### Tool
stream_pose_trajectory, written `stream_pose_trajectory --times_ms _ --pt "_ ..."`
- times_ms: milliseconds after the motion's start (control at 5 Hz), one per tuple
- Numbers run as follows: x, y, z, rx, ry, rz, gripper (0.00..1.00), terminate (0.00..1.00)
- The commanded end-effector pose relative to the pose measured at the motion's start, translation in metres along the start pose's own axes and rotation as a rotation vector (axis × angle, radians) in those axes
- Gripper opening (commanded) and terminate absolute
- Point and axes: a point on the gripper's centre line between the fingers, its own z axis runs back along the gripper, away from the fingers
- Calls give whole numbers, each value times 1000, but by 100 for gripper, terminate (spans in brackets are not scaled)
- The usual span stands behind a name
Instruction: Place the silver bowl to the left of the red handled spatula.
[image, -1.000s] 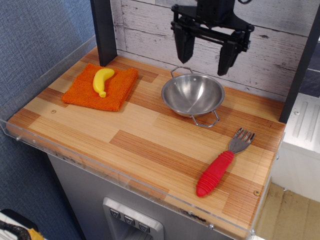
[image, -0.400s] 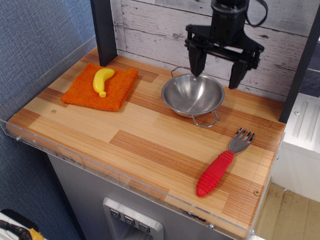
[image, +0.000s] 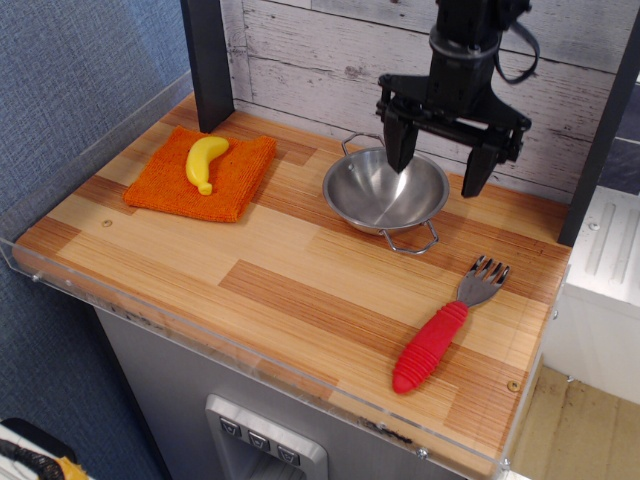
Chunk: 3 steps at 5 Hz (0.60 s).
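Observation:
The silver bowl (image: 383, 194) sits upright on the wooden counter near the back, with one wire loop handle at the rear and one at the front. The red handled spatula (image: 440, 329) lies at the front right, grey pronged head pointing away from me. My black gripper (image: 438, 174) is open and hangs over the bowl's right rim. Its left finger (image: 398, 146) is just above the bowl's inside, its right finger (image: 474, 170) is outside the rim to the right. It holds nothing.
A yellow banana (image: 204, 160) lies on an orange cloth (image: 204, 174) at the back left. A dark post (image: 208, 60) stands behind the cloth. A grey plank wall (image: 300, 50) backs the counter. A clear plastic lip (image: 250, 352) runs along the front edge.
My gripper has come down and moved right, from high above the bowl to straddling its right rim. Its jaws stay open. The bowl and spatula have not moved.

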Motion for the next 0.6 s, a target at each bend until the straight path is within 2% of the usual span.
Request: stream_pose_trajectory --times_ms 0,200,400 --pt "3 1 -20 -62 21 13 100 0" --pt "3 0 -36 -77 51 8 100 0" --pt "2 0 -45 -72 49 17 0 0"
